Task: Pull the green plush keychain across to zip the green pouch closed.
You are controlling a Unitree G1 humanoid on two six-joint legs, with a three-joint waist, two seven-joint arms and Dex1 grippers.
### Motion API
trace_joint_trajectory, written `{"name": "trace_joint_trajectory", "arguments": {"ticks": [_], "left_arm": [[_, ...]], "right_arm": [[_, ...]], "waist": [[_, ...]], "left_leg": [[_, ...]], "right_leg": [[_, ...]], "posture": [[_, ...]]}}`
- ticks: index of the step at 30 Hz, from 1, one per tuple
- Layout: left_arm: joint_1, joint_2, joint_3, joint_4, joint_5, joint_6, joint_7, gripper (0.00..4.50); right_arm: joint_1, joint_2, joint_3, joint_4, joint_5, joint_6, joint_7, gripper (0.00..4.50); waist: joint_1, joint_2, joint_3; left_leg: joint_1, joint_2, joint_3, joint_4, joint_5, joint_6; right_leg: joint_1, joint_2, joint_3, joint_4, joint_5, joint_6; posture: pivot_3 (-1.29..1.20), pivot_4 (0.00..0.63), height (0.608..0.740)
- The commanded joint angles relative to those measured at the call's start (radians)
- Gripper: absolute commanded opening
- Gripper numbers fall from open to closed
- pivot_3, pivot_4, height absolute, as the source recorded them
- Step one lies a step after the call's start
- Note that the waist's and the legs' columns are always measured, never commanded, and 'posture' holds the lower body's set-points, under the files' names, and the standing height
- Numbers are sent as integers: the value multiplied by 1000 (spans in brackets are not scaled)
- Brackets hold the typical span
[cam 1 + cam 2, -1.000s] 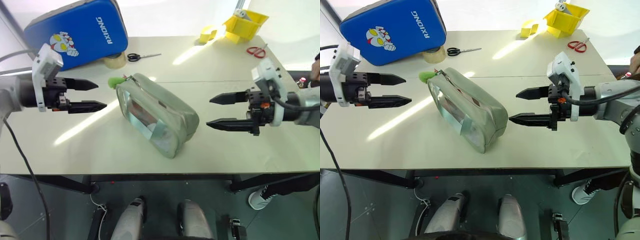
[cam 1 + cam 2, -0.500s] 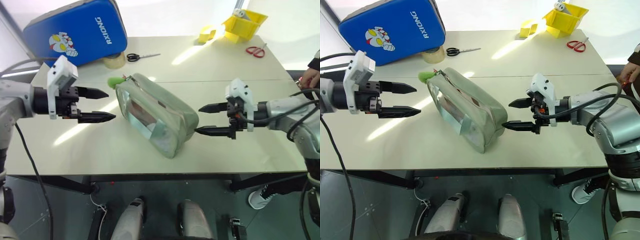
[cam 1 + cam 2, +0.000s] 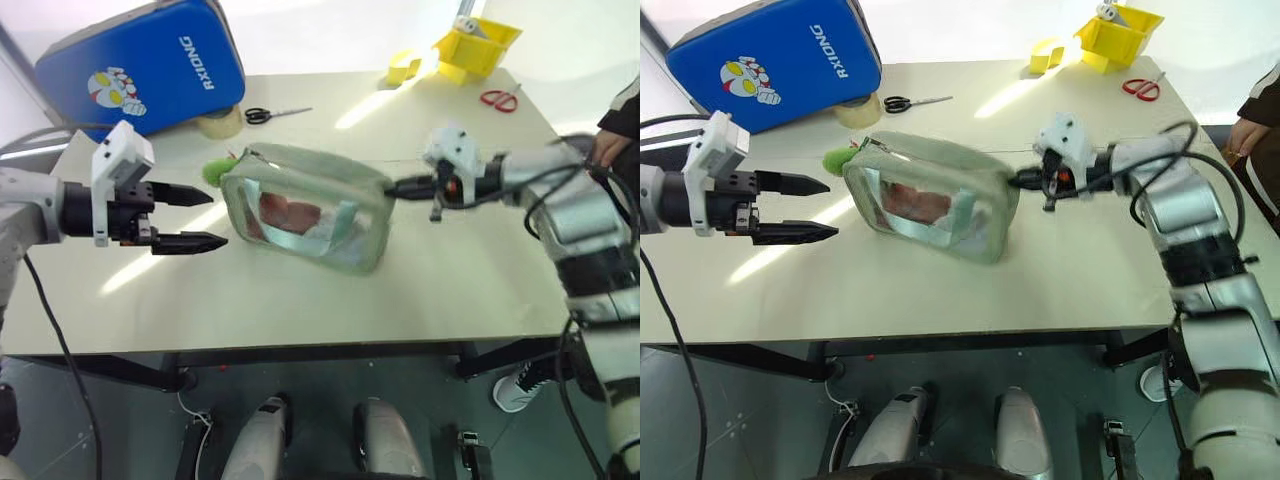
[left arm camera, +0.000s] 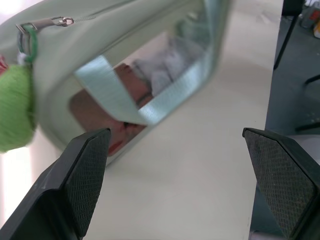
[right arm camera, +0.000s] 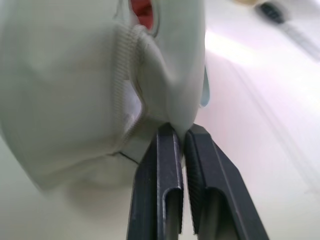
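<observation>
1. table (image 3: 300,300) is carrying everything, pale and wide, with a blue padded case (image 3: 140,65) propped at its far left corner.
2. right arm is reaching out long from the right side, elbow bent, forearm angling across toward the middle of the table.
3. left arm is coming in from the left edge, forearm roughly level, wrist aiming its tool toward the pouch.
4. green pouch (image 3: 305,205) is sitting near the table's centre with its clear window facing the camera, reddish and white contents showing through, a pale strap crossing the panel.
5. left gripper (image 3: 190,215) is hovering just left of the pouch, apart from it, its two black fingers (image 4: 85,175) spread wide with nothing between them.
6. right gripper (image 3: 395,186) is pressing at the pouch's right end, fingers (image 5: 165,170) squeezed together and pinching a fold of the pouch's fabric at that corner.
7. green plush keychain (image 3: 215,170) is hanging at the pouch's far left upper corner, clipped to the zipper pull, just beyond the left gripper's upper finger and not touching it.
8. scissors (image 3: 270,114), a tape roll (image 3: 220,124), a yellow bin (image 3: 478,45) and red scissors (image 3: 498,99) are lying along the far edge.
</observation>
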Motion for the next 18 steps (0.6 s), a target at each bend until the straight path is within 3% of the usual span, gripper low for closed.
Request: {"name": "trace_joint_trajectory", "arguments": {"ticks": [1, 6, 10, 16, 18], "left_arm": [[-14, 6, 29, -11, -9, -3, 14, 4500], [-12, 2, 32, -22, -15, 5, 27, 4500], [2, 12, 51, -30, -25, 17, 38, 4500], [61, 26, 113, -26, -29, 34, 79, 4500], [85, 27, 139, -27, -32, 38, 93, 4500]], "right_arm": [[-104, 50, -8, 182, -67, -157, 24, 41], [-165, 105, -22, 359, -100, -218, 91, 41], [-182, 95, -45, 401, -104, -222, 134, 1520], [-229, 1, -73, 413, -124, -233, 211, 4399], [-248, -18, -92, 376, -102, -198, 254, 4460]], "waist": [[-3, 0, 0], [-10, 0, 0], [-12, 0, 0], [-10, 0, 0], [-10, 1, 0]], "left_leg": [[0, 0, 0, 0, 0, 0], [0, 0, 0, 0, 0, 0], [0, 1, 1, 0, 0, 0], [0, 1, 2, 0, 0, 0], [0, 1, 2, 0, 0, 0]], "right_leg": [[0, 0, 0, 0, 0, 0], [0, 0, 1, 0, 0, 0], [-1, 1, 2, 1, 1, -1], [-1, 1, 3, 0, 1, -1], [-2, 1, 3, 0, 1, -1]], "posture": [[0, 150, 740], [0, 150, 740], [0, 150, 740], [0, 150, 740], [0, 150, 740]]}}
